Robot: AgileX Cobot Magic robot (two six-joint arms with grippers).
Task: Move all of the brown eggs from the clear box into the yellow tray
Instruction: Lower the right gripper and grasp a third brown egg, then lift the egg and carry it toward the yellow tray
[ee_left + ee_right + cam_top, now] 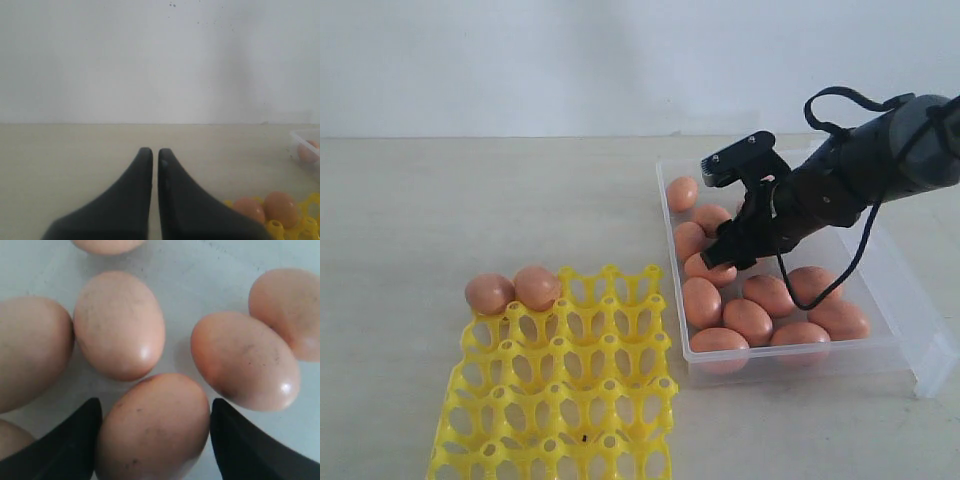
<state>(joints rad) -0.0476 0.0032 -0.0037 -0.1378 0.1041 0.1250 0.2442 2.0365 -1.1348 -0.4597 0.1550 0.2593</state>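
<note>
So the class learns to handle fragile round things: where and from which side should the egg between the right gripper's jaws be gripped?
Grip the egg across its narrow middle, on its two long flanks, coming from above. It lies on its side on the clear box floor, neighbouring eggs crowding one end; the right gripper straddles those flanks, jaws apart.

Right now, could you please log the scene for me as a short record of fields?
Bright yellow plastic egg tray: two brown oval eggs in its far-left corner cups
Shallow clear plastic box: about eleven eggs showing
Right gripper: open, fingers either side of one egg in the box, grip unclear
Left gripper: shut, holding nothing
</note>
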